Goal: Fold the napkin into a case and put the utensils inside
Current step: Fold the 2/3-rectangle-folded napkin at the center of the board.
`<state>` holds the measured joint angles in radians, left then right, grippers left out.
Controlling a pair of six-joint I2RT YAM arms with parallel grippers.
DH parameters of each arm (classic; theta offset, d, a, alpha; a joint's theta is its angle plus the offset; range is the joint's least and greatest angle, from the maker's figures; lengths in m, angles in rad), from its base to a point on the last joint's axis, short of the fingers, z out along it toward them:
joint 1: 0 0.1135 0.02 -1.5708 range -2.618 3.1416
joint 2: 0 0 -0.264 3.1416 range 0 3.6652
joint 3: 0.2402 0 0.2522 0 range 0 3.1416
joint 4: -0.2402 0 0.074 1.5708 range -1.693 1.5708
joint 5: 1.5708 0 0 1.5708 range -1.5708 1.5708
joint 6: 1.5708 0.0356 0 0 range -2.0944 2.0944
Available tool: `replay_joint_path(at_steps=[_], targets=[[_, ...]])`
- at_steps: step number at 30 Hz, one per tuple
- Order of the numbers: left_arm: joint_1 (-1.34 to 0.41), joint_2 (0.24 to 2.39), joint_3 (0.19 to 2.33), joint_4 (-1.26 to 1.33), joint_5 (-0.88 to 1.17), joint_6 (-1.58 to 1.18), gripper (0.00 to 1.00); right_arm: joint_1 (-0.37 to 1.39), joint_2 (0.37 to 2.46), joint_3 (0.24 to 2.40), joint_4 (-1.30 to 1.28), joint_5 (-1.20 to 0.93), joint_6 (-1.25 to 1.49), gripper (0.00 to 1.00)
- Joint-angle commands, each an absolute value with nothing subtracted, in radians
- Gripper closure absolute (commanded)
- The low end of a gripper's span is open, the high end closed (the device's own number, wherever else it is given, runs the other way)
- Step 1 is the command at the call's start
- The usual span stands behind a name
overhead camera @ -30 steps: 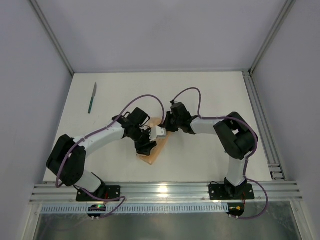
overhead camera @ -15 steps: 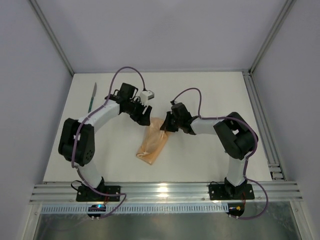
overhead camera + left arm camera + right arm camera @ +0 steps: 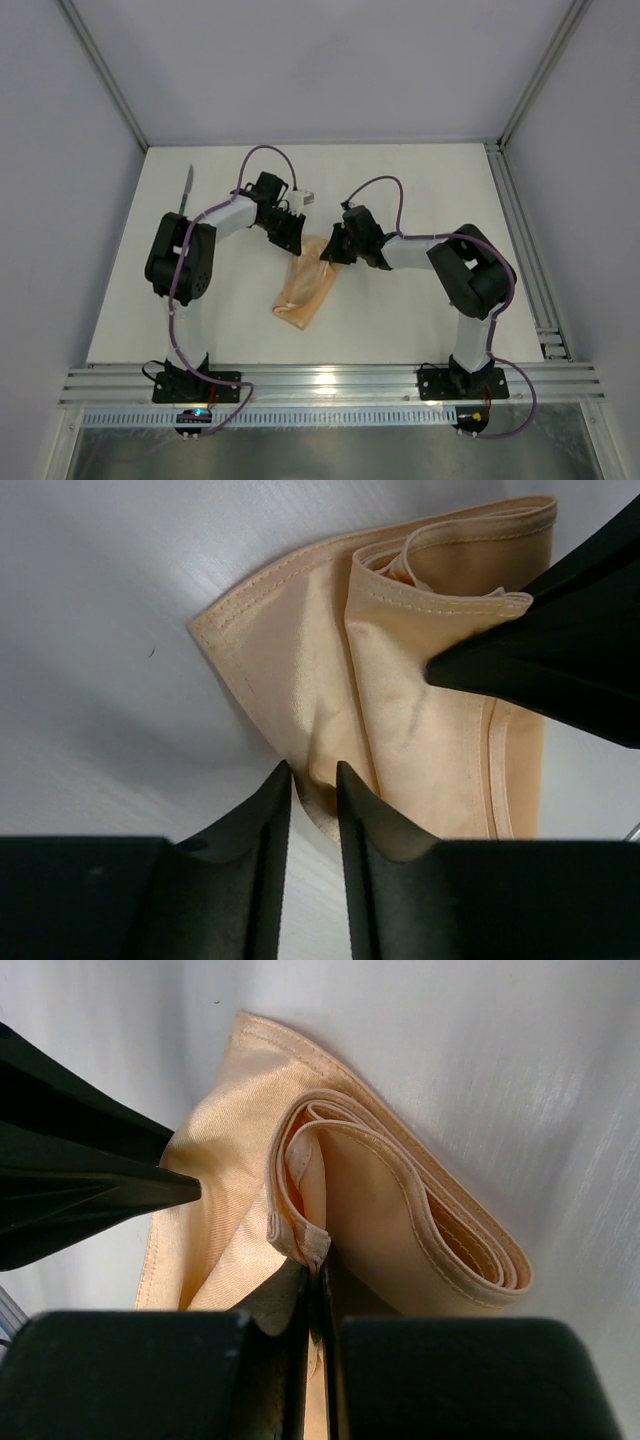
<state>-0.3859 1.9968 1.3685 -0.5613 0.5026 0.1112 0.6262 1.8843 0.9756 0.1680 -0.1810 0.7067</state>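
Observation:
The peach-orange napkin (image 3: 305, 290) lies folded into a narrow oblong case in the middle of the white table. Its far end is layered and gapes a little (image 3: 400, 1230). My right gripper (image 3: 330, 252) is shut on a hem corner of that end (image 3: 318, 1265). From the left, my left gripper (image 3: 292, 232) reaches the same end. Its jaws stand a narrow gap apart, straddling the napkin's edge (image 3: 313, 772). The napkin (image 3: 420, 710) spreads beyond them, with the right gripper's black finger (image 3: 560, 650) over it. One utensil (image 3: 185, 195), teal-handled with a silver end, lies at the far left.
Grey walls close in the table on three sides. An aluminium rail (image 3: 545, 250) runs along the right edge and another (image 3: 320, 380) along the front by the arm bases. Both arms' cables loop above the napkin's far end.
My left gripper has left the napkin's middle and swung up to its far end, and its jaws have narrowed. The right gripper has kept its hold in place.

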Motion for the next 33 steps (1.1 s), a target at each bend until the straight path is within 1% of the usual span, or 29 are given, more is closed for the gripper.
replay_joint_path(at_steps=[1,2,3,6,7,10,15,22,26,28,29,30,33], targets=[[-0.388,1.976,1.394,-0.543,0.575,0.087,0.78,0.624,1.899,0.953,0.17,-0.175,0.696,0.96],[-0.39,1.961,1.391,-0.538,0.587,0.089,0.8,0.626,1.898,0.948,0.173,-0.175,0.696,0.96],[-0.391,1.954,1.388,-0.528,0.607,0.092,0.86,0.624,1.896,0.945,0.176,-0.175,0.696,0.96],[-0.402,1.925,1.374,-0.515,0.626,0.11,0.94,0.624,1.894,0.939,0.179,-0.176,0.704,0.96],[-0.409,1.921,1.374,-0.517,0.627,0.118,1.0,0.624,1.894,0.939,0.183,-0.179,0.704,0.96],[-0.428,1.882,1.352,-0.488,0.632,0.143,1.0,0.626,1.898,0.939,0.187,-0.186,0.715,0.96],[-0.512,1.819,1.321,-0.486,0.581,0.213,1.0,0.624,1.899,0.939,0.189,-0.183,0.733,0.96],[-0.578,1.865,1.325,-0.522,0.543,0.247,0.99,0.624,1.898,0.934,0.189,-0.186,0.755,0.96],[-0.588,1.888,1.328,-0.535,0.462,0.252,0.98,0.626,1.878,0.934,0.19,-0.196,0.767,0.95],[-0.588,1.89,1.318,-0.528,0.417,0.25,0.97,0.624,1.862,0.934,0.181,-0.198,0.77,0.91],[-0.588,1.884,1.312,-0.523,0.414,0.249,0.97,0.624,1.847,0.934,0.173,-0.198,0.769,0.89],[-0.588,1.878,1.305,-0.517,0.413,0.247,0.95,0.624,1.838,0.934,0.166,-0.196,0.769,0.84],[-0.588,1.865,1.295,-0.503,0.408,0.247,0.94,0.624,1.803,0.931,0.14,-0.192,0.759,0.78]])
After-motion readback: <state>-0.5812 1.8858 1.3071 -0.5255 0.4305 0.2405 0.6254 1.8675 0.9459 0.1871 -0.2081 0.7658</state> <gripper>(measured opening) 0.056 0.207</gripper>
